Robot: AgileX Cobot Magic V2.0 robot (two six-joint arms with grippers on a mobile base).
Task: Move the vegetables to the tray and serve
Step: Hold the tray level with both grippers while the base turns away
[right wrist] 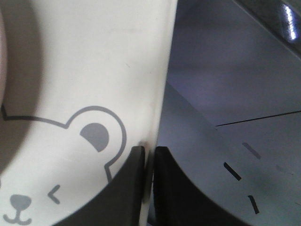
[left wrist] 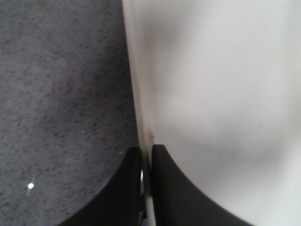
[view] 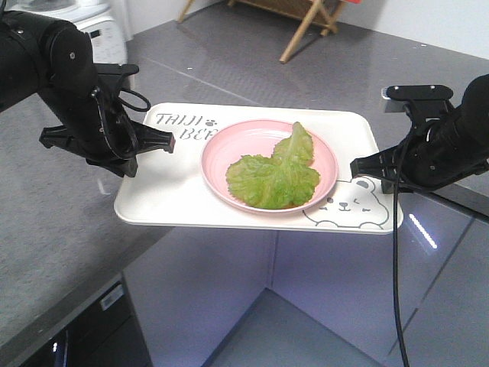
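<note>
Right now, on your left, the left gripper [view: 166, 143] is pinched tight on one short rim of the tray [view: 164, 202], jaws nearly shut with only the rim between them. Mid-tray, the vegetables [view: 275, 180] lie in the pink plate [view: 218, 153]. On your right, the right gripper [view: 357, 167] clamps the opposite rim beside the bear face [view: 348, 206]. The tray's long axis runs gripper to gripper, so you'll likely need both arms travelling level together.

Black arms [view: 46, 53], black end effectors [view: 170, 142], dangling cable [view: 396, 267]
</note>
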